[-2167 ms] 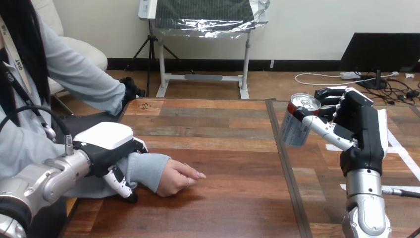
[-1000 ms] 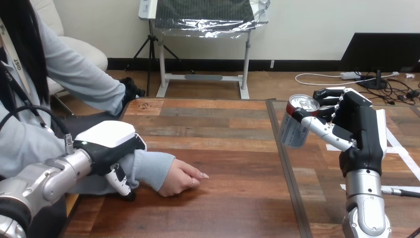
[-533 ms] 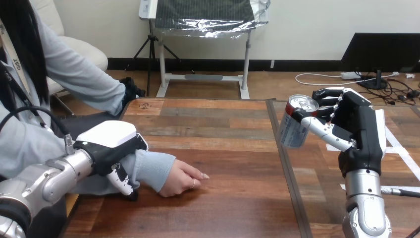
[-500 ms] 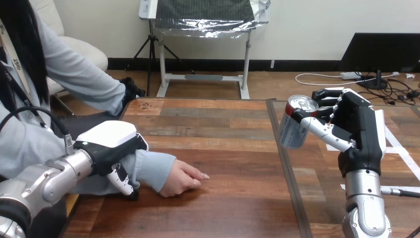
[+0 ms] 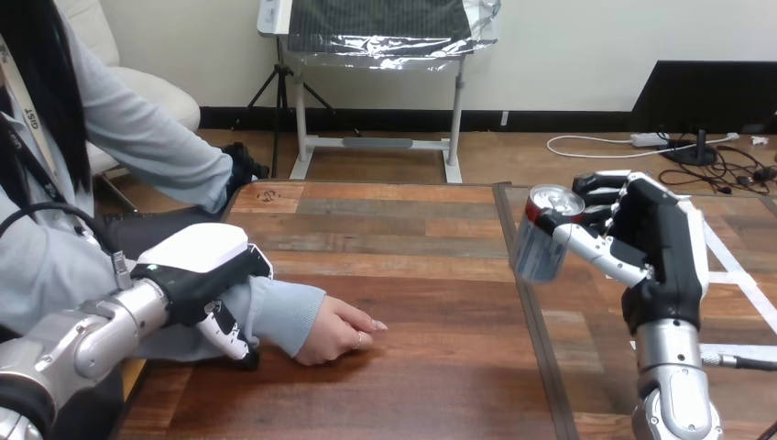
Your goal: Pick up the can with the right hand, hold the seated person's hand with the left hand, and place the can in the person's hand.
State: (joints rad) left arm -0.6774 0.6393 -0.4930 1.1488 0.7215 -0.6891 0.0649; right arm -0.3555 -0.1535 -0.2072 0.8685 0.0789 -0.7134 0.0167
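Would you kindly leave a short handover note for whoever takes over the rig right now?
Left hand: laid over the person's wrist, fingers curled round the sleeve, at the table's left side.
Right hand: shut on the can, which is tilted in the air above the table, at its right side.
Person's hand: resting palm down on the table, well apart from the can.
Done: can picked up, wrist held.
Left: carry the can across and set it in the person's hand, which probably needs turning palm up first.
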